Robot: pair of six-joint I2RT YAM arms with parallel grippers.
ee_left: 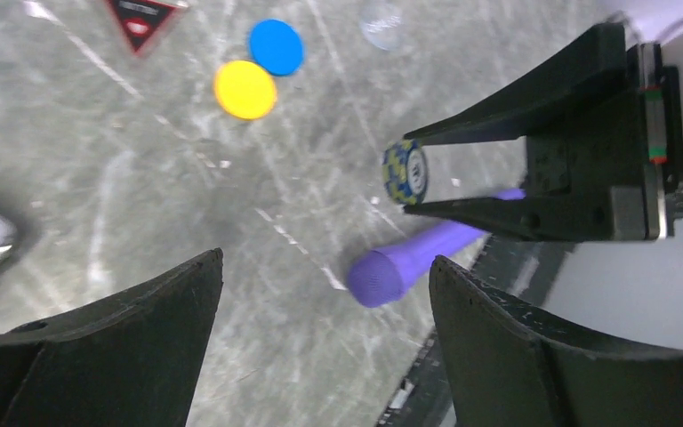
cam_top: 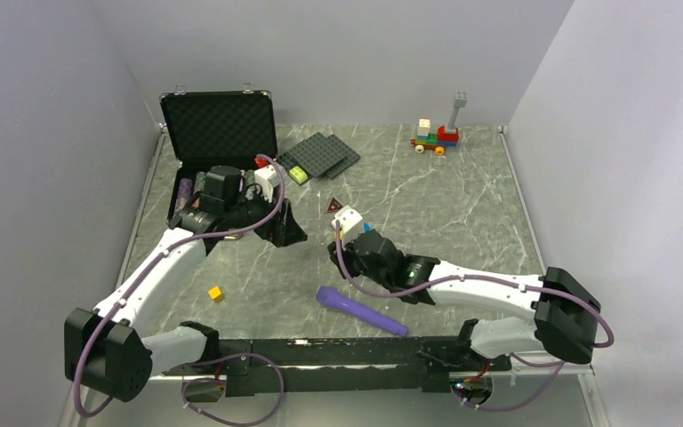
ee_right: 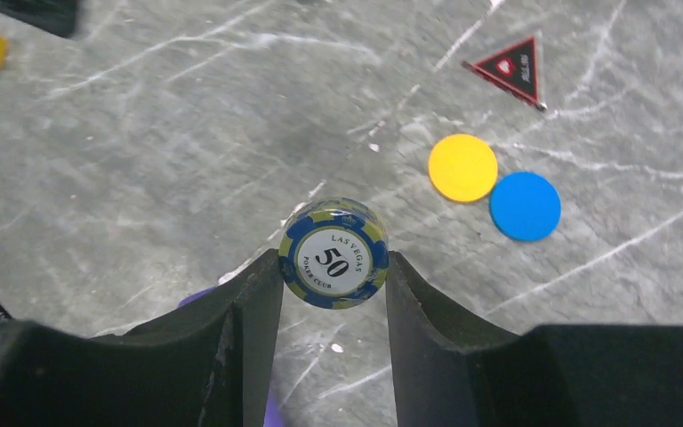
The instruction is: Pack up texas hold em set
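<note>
Chip (ee_right: 333,253) | right tool (ee_right: 333,271) clamped on its rim, off counter (ee_right: 142,133) (likely for carrying to case (cam_top: 218,124)) | left tool (ee_left: 325,262) apart, empty, facing chip.

**Where things sit on my table**

I have the case (cam_top: 218,124) in the far left corner, the building plates (cam_top: 325,157) just to its right, and a toy train (cam_top: 434,138) further right along the back. The triangle (cam_top: 334,205) lies near the middle, in front of the plates. Two discs (ee_right: 462,167) lie touching each other near the triangle. My right gripper (ee_right: 331,264) pinches the chip stack (ee_right: 333,240) above the table. The cylinder (cam_top: 360,310) lies nearer the arm bases, and a small cube (cam_top: 216,293) sits front left.
</note>
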